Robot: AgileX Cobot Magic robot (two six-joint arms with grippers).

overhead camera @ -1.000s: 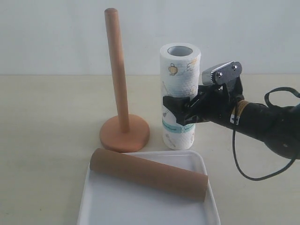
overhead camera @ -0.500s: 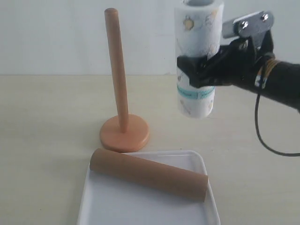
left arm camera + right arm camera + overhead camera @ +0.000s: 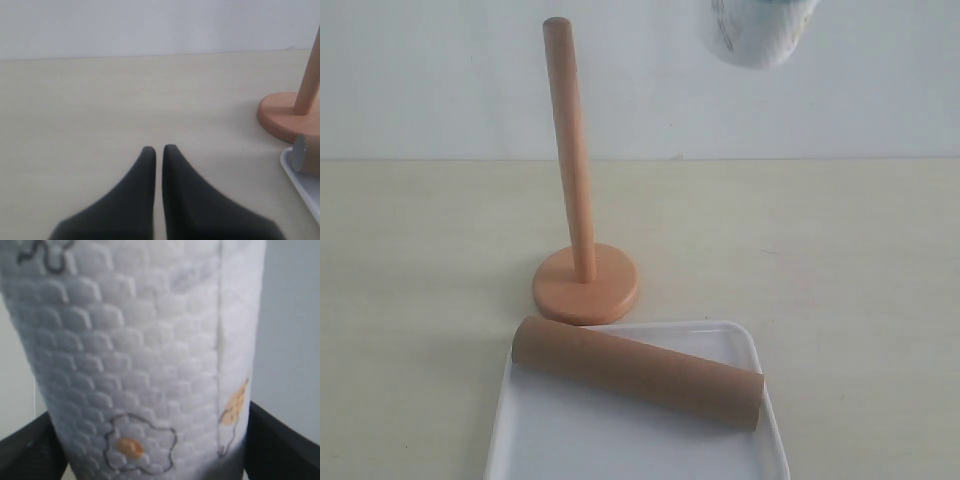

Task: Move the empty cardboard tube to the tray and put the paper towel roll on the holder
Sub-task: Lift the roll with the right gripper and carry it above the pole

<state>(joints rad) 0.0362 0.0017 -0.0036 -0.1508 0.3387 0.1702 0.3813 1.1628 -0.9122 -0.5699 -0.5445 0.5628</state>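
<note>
A: Where is the paper towel roll (image 3: pixel 145 355)?
B: Upright between the right fingers (image 3: pixel 280 445), which grip it, spread wide.
A: And the holder (image 3: pixel 570 150)?
B: Upright too, off toward the left arm's side of those fingers and lower. The 2 axes run parallel but apart; I judge the roll must shift sideways until it hangs over the holder's top.
A: The left fingers (image 3: pixel 142 180)?
B: Pressed together, empty, low over the desk (image 3: pixel 100 100). The cardboard tube (image 3: pixel 638 372) lies in the tray (image 3: pixel 580 440).

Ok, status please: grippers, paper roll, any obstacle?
Left gripper shut, empty. Right gripper holds white embossed paper towel roll high, not over wooden holder post. Brown cardboard tube on white tray. Post free.
</note>
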